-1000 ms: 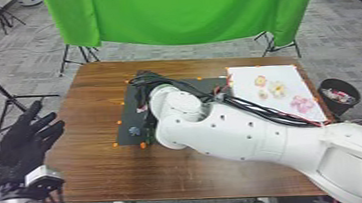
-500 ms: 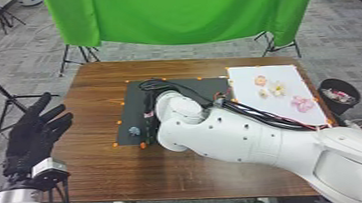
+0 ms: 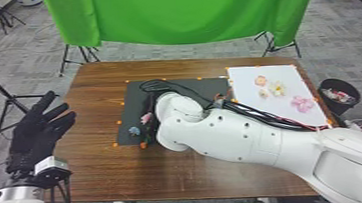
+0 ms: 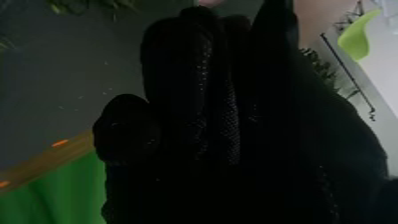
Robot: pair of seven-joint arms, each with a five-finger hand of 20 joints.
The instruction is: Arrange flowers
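In the head view, my right hand (image 3: 153, 127) is low over the black mat (image 3: 135, 99), mostly hidden beneath its white forearm. A small pink flower (image 3: 146, 118) is close beside it, and a bluish flower (image 3: 134, 131) lies on the mat nearby. White paper (image 3: 247, 78) on the right bears an orange-pink flower (image 3: 261, 80), a cream flower (image 3: 277, 89) and a pink flower (image 3: 301, 103). My left hand (image 3: 37, 134) is open off the table's left edge. In the right wrist view, my right hand (image 4: 200, 135) has a pink bit (image 4: 209, 2) beyond it.
The brown wooden table (image 3: 96, 159) carries the mat and paper, with orange markers around them. A black bin (image 3: 339, 93) stands past the table's right edge. Loose black cables (image 3: 258, 110) run along the right arm. Behind hangs a green cloth (image 3: 177, 14).
My right hand has moved down towards the mat, and the pink flower beside it shows more fully. My left hand has shifted slightly forward and to the right.
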